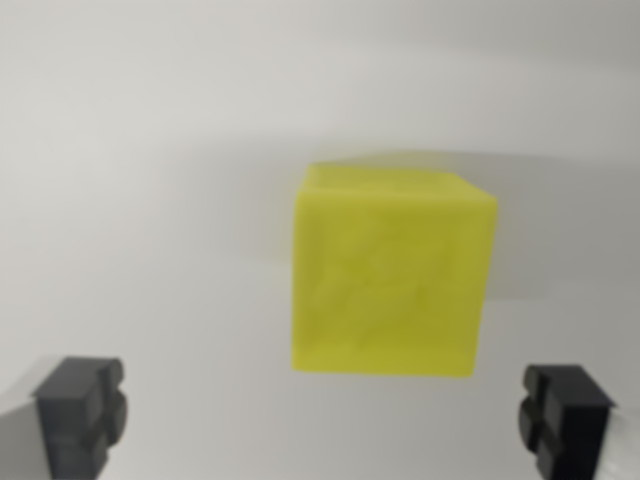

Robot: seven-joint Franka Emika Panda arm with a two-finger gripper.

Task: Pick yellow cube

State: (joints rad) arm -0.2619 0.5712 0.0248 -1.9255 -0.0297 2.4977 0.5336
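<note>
Currently | gripper (325, 425) spread wide, empty, not touching yellow cube (390, 275) | cube rests on white surface (130, 200) | approach underway; closing and lift remain.

The sole wrist camera looks closely past its end effector (325, 420) (fingertips at bottom corners) at a pale surface (150, 150).

You've got a plain white worktop (150, 200) here, filling most of the wrist view. It's matte, no marks on it. A soft grey shadow band runs across the upper middle. Its edges and corners are out of view.
</note>
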